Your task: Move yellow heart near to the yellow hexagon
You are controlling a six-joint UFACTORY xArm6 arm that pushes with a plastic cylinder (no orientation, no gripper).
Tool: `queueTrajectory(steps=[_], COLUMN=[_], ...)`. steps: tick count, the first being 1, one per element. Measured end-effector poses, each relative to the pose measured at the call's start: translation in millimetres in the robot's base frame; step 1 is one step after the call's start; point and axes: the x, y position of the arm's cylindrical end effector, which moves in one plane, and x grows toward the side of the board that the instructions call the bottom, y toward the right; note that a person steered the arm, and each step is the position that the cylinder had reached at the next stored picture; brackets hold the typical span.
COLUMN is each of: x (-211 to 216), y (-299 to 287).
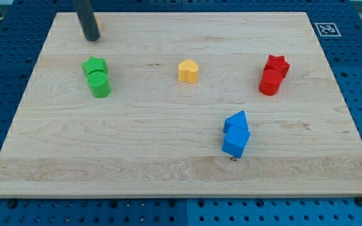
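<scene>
The yellow heart lies on the wooden board, a little above the middle. My rod comes down at the view's top left, and my tip rests on the board far to the left of the heart and above the green blocks. A small yellow-orange sliver shows at the rod's right edge. It may be the yellow hexagon, mostly hidden behind the rod.
A green star and a green cylinder touch at the left. A red star and a red cylinder touch at the right. Two blue blocks lie together at the lower right of the middle.
</scene>
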Motion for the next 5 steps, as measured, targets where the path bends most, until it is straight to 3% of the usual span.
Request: queueTrajectory(steps=[5], x=[35], y=[142])
